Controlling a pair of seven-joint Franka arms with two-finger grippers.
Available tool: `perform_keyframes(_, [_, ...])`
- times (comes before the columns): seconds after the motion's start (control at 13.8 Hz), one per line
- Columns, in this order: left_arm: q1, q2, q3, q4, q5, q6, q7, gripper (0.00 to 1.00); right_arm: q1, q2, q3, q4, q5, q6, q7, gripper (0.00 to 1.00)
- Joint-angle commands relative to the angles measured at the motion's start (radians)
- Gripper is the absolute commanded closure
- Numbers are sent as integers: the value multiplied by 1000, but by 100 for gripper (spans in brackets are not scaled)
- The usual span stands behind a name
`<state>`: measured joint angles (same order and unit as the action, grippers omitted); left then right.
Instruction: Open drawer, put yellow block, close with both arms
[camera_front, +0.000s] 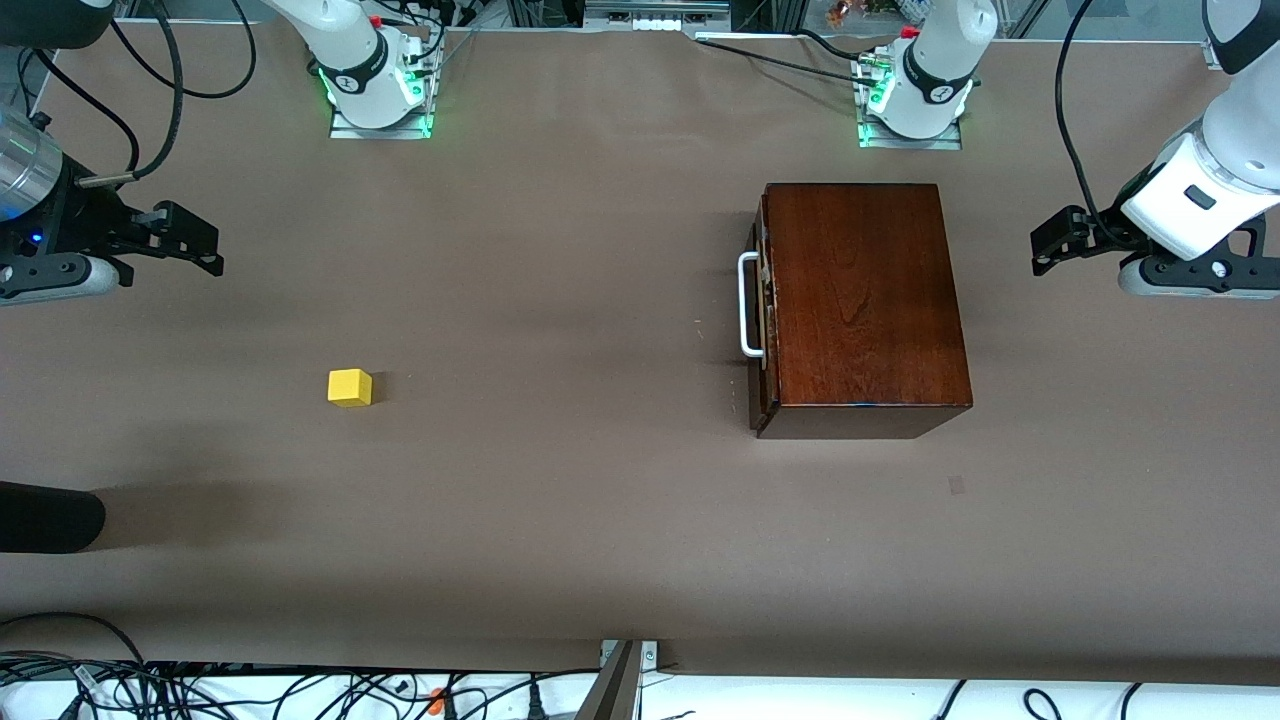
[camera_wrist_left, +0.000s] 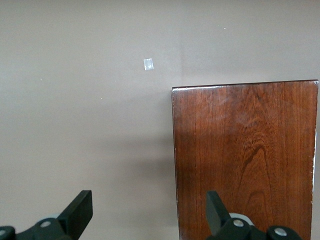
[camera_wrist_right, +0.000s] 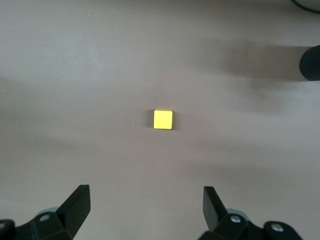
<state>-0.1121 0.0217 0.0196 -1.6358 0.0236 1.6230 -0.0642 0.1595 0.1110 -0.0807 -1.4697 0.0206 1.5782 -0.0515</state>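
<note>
The mahogany box (camera_front: 860, 300) stands toward the left arm's end of the table. Its drawer (camera_front: 764, 300) is shut, and the white bar handle (camera_front: 748, 305) faces the right arm's end. The box top also shows in the left wrist view (camera_wrist_left: 245, 160). The yellow block (camera_front: 350, 388) sits alone on the table toward the right arm's end, and shows in the right wrist view (camera_wrist_right: 163, 120). My left gripper (camera_front: 1048, 245) (camera_wrist_left: 148, 212) is open and empty, up over the table by the box's edge away from the handle. My right gripper (camera_front: 205, 245) (camera_wrist_right: 146, 207) is open and empty, up over bare table, apart from the block.
A small pale patch (camera_front: 957, 485) (camera_wrist_left: 148, 64) lies on the table nearer the front camera than the box. A black rounded object (camera_front: 50, 517) (camera_wrist_right: 311, 62) juts in at the right arm's end. Cables run along the table's front edge (camera_front: 300, 690).
</note>
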Motion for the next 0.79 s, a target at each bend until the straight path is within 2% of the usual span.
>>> perform_keyframes(0.0, [0,15,-4,33,-14,-28,-14,0,0,7,1,23,4,-12,2,0])
perform_keyframes(0.22, [0,14,-4,33,-19,-58,-12,0,0,7,1,23,4,-12,2,0])
perform_keyframes(0.43, [-1,18,-41,50,-22,-127,-12,0,0,7,-1,23,4,-12,2,0])
perform_keyframes(0.72, [-14,58,-53,73,-21,-130,-3,0,0,7,1,23,4,-12,2,0])
